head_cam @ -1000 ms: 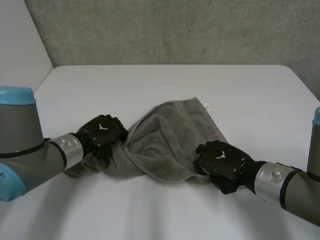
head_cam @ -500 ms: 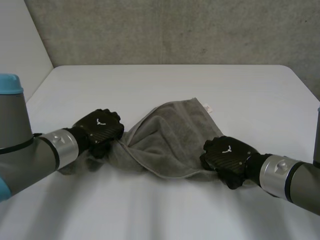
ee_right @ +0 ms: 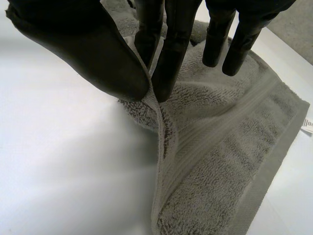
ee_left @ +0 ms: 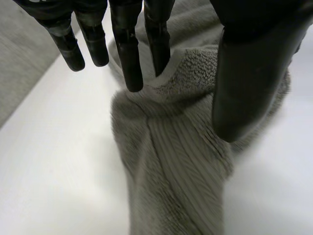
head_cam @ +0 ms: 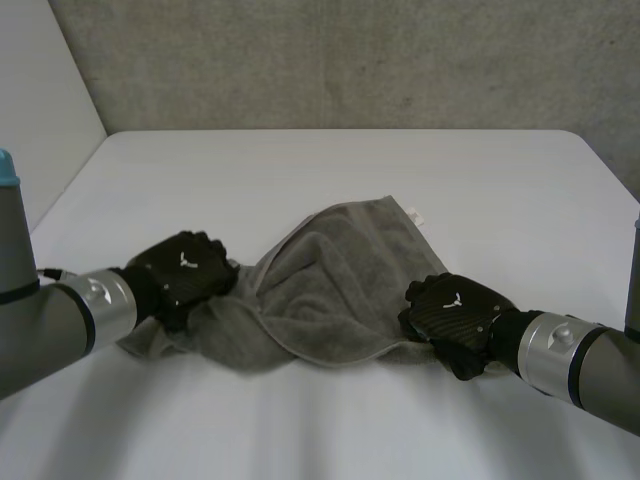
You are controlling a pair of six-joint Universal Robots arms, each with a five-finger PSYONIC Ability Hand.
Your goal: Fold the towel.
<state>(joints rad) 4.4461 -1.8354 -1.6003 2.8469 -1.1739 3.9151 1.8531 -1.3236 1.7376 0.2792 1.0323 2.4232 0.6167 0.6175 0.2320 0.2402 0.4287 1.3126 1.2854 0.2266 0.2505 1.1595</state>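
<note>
Observed: grey terry towel (head_cam: 335, 290) lies rumpled at centre frame on the white surface (head_cam: 330, 170). Left hand (head_cam: 180, 275), lower left, pinches the towel's left end between thumb and fingers. Right hand (head_cam: 452, 310), lower right, pinches the right edge likewise. No clean fold is made yet. Judged early: flattening and folding remain.

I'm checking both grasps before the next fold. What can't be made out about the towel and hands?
Head view: the backs of the left hand and right hand cover the parts of the towel they pinch.
Head view: the towel's white tag is too small to read.
Right wrist view: that tag is cut off by the frame's edge.
Head view: the towel's upper fold hides the layers beneath.
</note>
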